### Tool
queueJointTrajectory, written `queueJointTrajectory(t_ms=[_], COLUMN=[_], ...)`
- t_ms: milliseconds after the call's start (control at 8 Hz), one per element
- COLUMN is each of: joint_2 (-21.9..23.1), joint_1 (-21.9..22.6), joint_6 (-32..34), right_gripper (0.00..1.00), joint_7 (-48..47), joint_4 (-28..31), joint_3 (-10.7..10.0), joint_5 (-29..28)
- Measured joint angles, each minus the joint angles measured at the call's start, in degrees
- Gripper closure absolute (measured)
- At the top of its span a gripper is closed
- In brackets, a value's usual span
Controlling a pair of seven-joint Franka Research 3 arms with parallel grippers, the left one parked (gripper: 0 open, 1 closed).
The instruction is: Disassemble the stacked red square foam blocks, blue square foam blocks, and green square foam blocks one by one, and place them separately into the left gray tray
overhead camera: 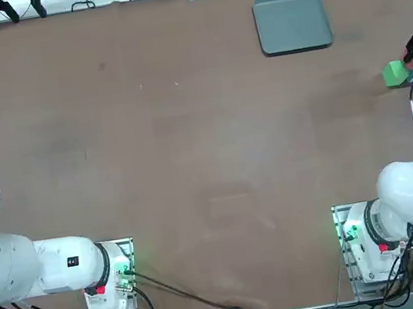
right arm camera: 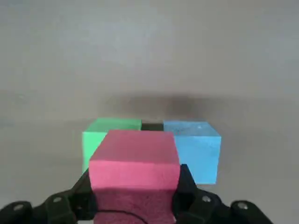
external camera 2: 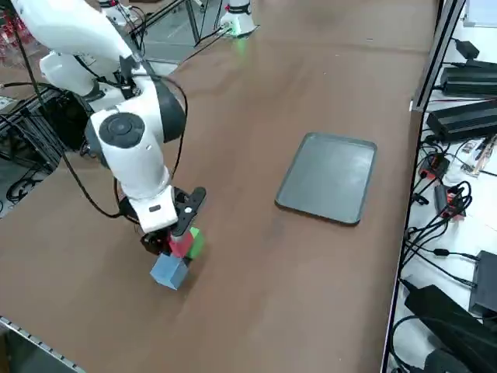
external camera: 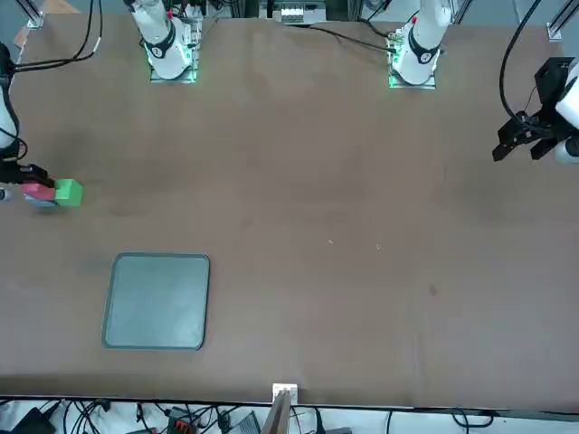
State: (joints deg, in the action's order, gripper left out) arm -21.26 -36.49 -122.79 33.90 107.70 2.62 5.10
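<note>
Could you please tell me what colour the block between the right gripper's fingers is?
The block is pinkish-red, seen best in the right wrist view.

table [overhead camera: 185,165]: evenly lit, soft sheen
tray [overhead camera: 293,23]: thin shadow along one edge
red cube [right arm camera: 134,172]: lower face in shade

At the left side of the view, the right gripper [external camera: 41,181] is seen at the red foam block [external camera: 38,192]. Just beside it, the green foam block [external camera: 69,193] is placed. Under the red one, the blue foam block [external camera: 41,202] is partly seen. Nearer to the camera, the gray tray [external camera: 156,301] is laid flat on the brown table [external camera: 362,235], well apart from the blocks.
</note>
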Motion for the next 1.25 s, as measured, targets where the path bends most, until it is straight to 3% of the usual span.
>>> queueJointTrajectory(t_ms=[375, 625, 875, 1250], joint_2=[2.38, 2.79, 0.48, -8.56], joint_1=[3.21, 9.03, 17.12, 23.84], joint_6=[21.72, 26.53, 25.15, 11.3], right_gripper=[0.3, 0.3, 0.3, 0.3], joint_7=[-1.19, -6.65, -18.97, -31.56], joint_4=[-15.35, -20.69, -21.01, -21.12], joint_3=[3.22, 4.26, 4.58, 4.59], joint_5=[-0.38, -0.51, -0.39, -0.24])
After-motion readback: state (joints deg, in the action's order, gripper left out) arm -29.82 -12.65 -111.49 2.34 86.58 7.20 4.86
